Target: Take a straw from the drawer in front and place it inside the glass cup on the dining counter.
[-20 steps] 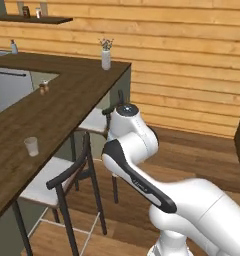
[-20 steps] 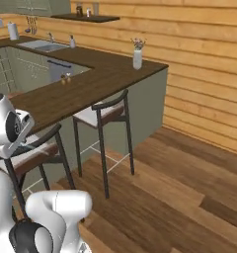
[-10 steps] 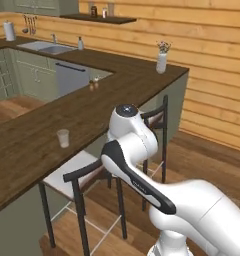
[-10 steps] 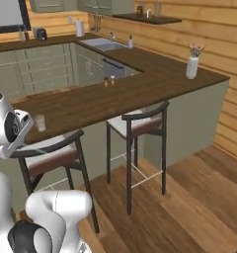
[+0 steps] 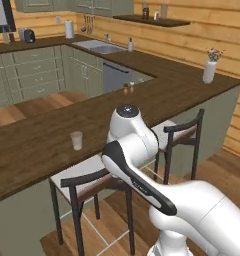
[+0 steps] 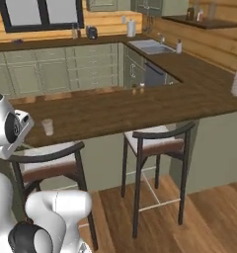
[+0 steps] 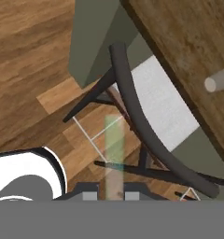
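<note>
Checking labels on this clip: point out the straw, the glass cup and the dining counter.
straw [image 7: 114, 154]: hand view, mid-shaft.
glass cup [image 5: 76, 140]: left base view, side wall.
dining counter [image 6: 120, 108]: right base view, bare wood top.

Two stools are counted at the worktop [image 6: 120, 106]: one [image 6: 49, 165] at lower left of the right base view and one [image 6: 157, 143] at its centre. One glass cup [image 5: 76, 140], one straw [image 7: 114, 154], one white vase [image 5: 209, 71], one sink [image 5: 100, 46] and one paper towel roll [image 5: 69, 29] are seen.
</note>
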{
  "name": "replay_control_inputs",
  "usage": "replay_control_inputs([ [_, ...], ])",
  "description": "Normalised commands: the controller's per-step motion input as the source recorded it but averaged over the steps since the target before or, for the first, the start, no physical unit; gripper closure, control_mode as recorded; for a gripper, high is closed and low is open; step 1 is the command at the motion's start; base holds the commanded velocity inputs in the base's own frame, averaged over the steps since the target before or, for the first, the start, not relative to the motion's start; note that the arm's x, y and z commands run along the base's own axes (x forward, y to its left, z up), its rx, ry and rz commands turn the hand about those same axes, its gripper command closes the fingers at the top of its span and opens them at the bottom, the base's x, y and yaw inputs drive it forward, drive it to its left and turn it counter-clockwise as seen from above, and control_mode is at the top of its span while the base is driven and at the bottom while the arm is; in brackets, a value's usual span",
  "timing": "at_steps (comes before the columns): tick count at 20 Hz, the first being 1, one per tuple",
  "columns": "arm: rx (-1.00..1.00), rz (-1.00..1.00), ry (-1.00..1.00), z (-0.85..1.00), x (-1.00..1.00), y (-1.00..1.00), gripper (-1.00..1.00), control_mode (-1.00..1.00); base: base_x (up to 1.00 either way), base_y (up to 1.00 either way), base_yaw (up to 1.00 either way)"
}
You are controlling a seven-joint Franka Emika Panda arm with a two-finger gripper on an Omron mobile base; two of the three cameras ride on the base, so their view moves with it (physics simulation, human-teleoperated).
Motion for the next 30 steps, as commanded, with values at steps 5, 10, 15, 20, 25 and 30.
replay_control_inputs([
  [5,0.00,0.00,0.00,0.00,0.00,0.00,1.00,1.00,0.68,-0.26,0.47],
  [10,0.00,0.00,0.00,0.00,0.00,0.00,1.00,1.00,0.66,-0.21,0.41],
  [15,0.00,0.00,0.00,0.00,0.00,0.00,1.00,1.00,0.60,-0.10,0.30],
  [20,0.00,0.00,0.00,0.00,0.00,0.00,1.00,1.00,0.59,-0.07,0.21],
  [25,0.00,0.00,0.00,0.00,0.00,0.00,1.00,1.00,0.60,-0.12,0.10],
  [30,0.02,0.02,-0.05,-0.03,0.50,-0.05,1.00,-1.00,0.00,0.00,0.00],
])
